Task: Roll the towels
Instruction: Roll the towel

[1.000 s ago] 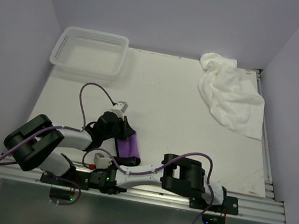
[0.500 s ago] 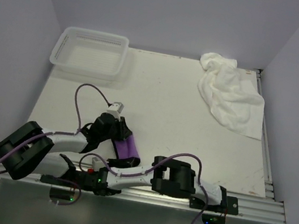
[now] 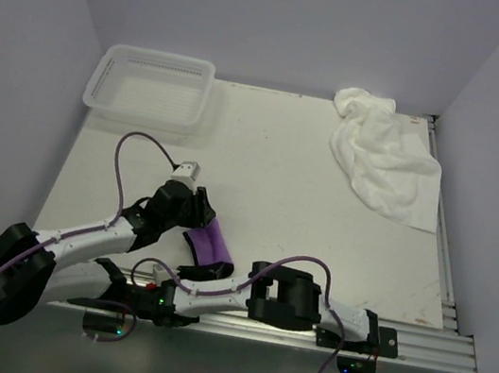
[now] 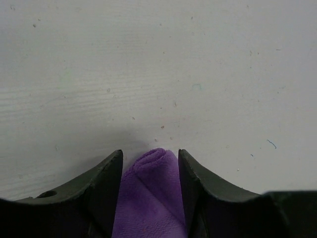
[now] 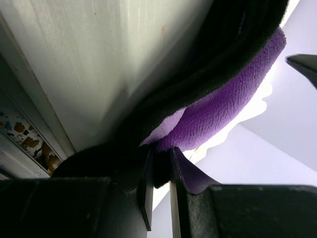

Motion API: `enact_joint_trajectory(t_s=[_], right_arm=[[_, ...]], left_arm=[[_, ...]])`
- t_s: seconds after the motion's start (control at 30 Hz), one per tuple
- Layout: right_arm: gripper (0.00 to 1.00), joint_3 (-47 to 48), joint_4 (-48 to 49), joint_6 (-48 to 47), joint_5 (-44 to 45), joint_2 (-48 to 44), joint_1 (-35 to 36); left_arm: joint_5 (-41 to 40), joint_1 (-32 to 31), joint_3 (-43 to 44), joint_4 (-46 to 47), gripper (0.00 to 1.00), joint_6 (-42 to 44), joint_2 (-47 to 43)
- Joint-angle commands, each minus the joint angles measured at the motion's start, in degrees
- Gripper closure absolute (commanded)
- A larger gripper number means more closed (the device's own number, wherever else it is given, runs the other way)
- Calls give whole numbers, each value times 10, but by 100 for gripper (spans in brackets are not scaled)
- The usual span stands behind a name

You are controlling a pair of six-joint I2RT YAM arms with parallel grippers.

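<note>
The purple towel lies rolled near the table's front edge, left of centre. My left gripper straddles the far end of the roll. Its jaws are open, and a thin gap shows beside the left finger. My right gripper sits low at the table's near edge. It is shut on the dark trim of the purple towel. The white towel lies crumpled at the far right corner, away from both grippers.
A white mesh basket stands at the far left corner. Metal rails run along the table's right side and near edge. Both arms crowd the front edge, with purple cables looping above them.
My left gripper has opened from shut around the purple roll. The left arm's elbow has swung down and to the left. The right gripper has kept its pinch.
</note>
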Motion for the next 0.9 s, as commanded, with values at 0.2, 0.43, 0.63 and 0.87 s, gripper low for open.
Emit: enact_joint_trajectory(t_s=[0.2, 0.43, 0.63, 0.87], right_arm=[[100, -8, 51, 23, -177, 54, 11], [100, -7, 53, 22, -182, 57, 12], [100, -9, 50, 25, -187, 56, 11], [100, -11, 53, 29, -184, 49, 10]], left_arm=[[112, 6, 50, 2, 46, 27, -50], [250, 6, 30, 99, 43, 32, 28], [305, 6, -24, 174, 44, 16, 101], [257, 6, -91, 202, 44, -3, 117]])
